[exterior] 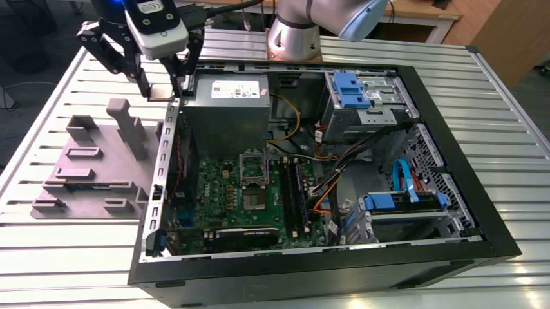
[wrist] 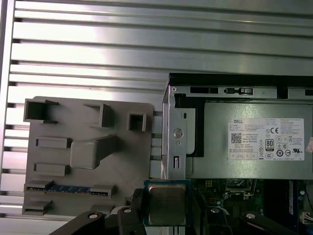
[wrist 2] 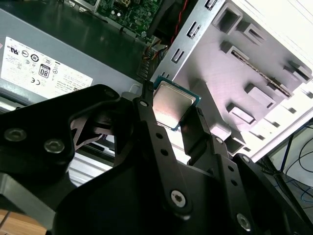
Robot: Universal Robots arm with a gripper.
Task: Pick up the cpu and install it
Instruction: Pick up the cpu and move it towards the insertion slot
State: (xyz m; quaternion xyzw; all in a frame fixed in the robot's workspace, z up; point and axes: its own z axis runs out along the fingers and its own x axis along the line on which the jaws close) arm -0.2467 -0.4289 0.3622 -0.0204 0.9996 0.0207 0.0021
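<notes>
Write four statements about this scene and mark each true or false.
1. The hand holds the cpu. True.
2. The cpu lies in the grey tray. False: it is up off the tray, clamped in the hand.
3. The tray sits at the exterior view's right of the computer case. False: it sits at the left.
4. The computer case is open, with its motherboard showing. True.

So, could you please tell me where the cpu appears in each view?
Exterior view: cpu in the gripper, at the exterior view's upper left.
Second wrist view: cpu held in the gripper, grey tray behind.
First wrist view: cpu by the case wall.
Shared landmark: labelled power supply.
</notes>
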